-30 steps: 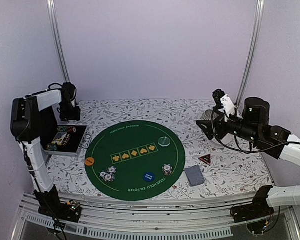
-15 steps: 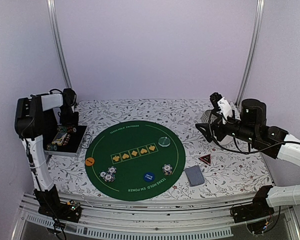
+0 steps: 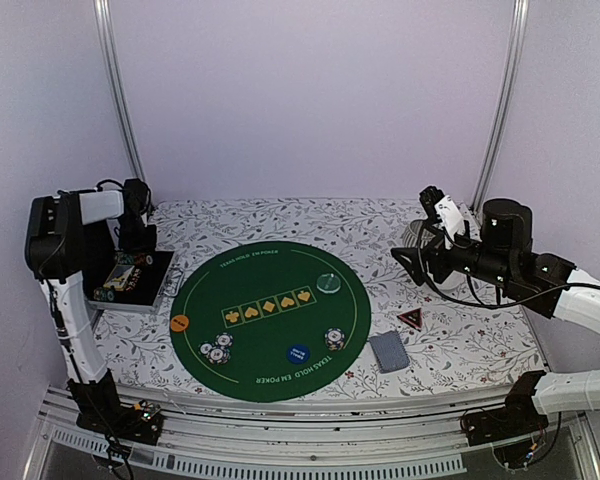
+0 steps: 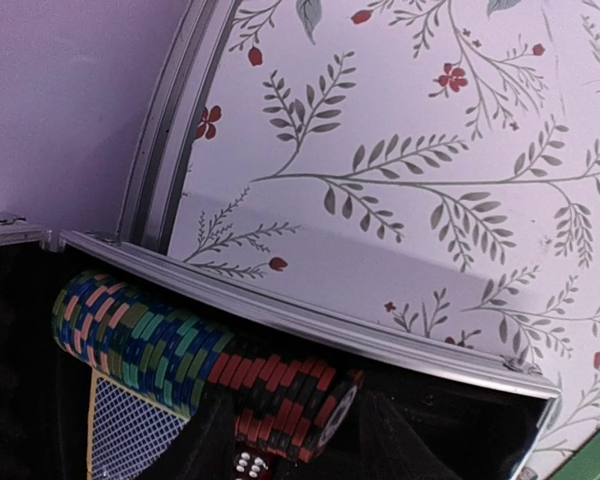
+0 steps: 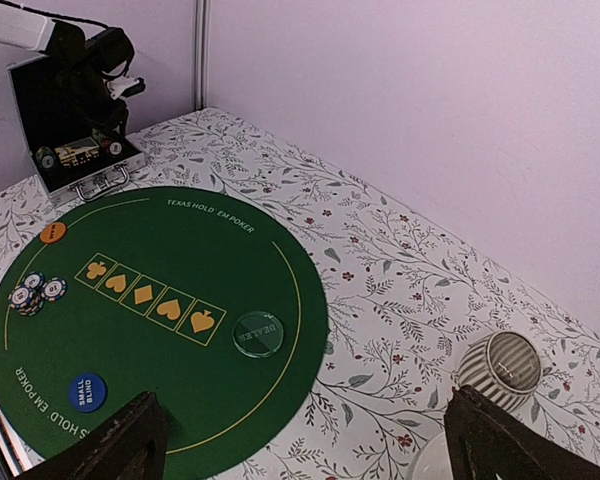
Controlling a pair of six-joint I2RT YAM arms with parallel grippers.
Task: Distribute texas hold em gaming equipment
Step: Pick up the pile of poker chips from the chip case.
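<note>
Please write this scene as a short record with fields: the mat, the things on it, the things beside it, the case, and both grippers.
mat: round green mat, mid-table
on mat: clear disc; blue button; left chips; right chips
mat's left edge: orange button
right of mat: triangle marker; card deck
case: open case at far left, holding chip rows
left gripper: over the case, jaws unclear
right gripper: open, empty, raised at right
</note>
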